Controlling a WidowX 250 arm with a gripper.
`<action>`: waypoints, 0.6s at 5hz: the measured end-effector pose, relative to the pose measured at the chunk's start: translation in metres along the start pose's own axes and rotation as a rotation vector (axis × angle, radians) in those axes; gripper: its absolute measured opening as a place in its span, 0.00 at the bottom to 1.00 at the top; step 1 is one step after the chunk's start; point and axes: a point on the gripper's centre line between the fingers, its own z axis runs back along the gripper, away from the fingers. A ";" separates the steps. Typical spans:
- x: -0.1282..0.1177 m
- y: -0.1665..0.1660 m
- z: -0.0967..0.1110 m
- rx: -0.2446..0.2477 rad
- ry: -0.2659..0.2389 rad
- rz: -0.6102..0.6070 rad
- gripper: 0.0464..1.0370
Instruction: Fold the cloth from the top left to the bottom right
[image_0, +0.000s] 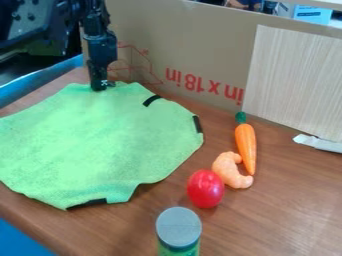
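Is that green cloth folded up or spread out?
Spread out: the bright green fabric cloth lies mostly flat and wide across the brown wooden table.

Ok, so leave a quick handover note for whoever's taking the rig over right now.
Gripper: the black gripper is down at the upper edge of the bright green cloth; whether it has hold of it, I can't tell.
Cloth: spread out on the brown wood-grain table, left of the orange toy carrot, the curved peach-coloured toy and the shiny red round toy.
Done: gripper is at the cloth; no fold across it yet.
Left: bring the top left over to the bottom right.
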 end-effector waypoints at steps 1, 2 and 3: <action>-0.009 -0.013 0.006 -0.027 -0.022 -0.013 0.02; -0.021 -0.033 0.032 -0.028 -0.070 -0.059 0.02; -0.032 -0.054 0.052 -0.014 -0.113 -0.103 0.02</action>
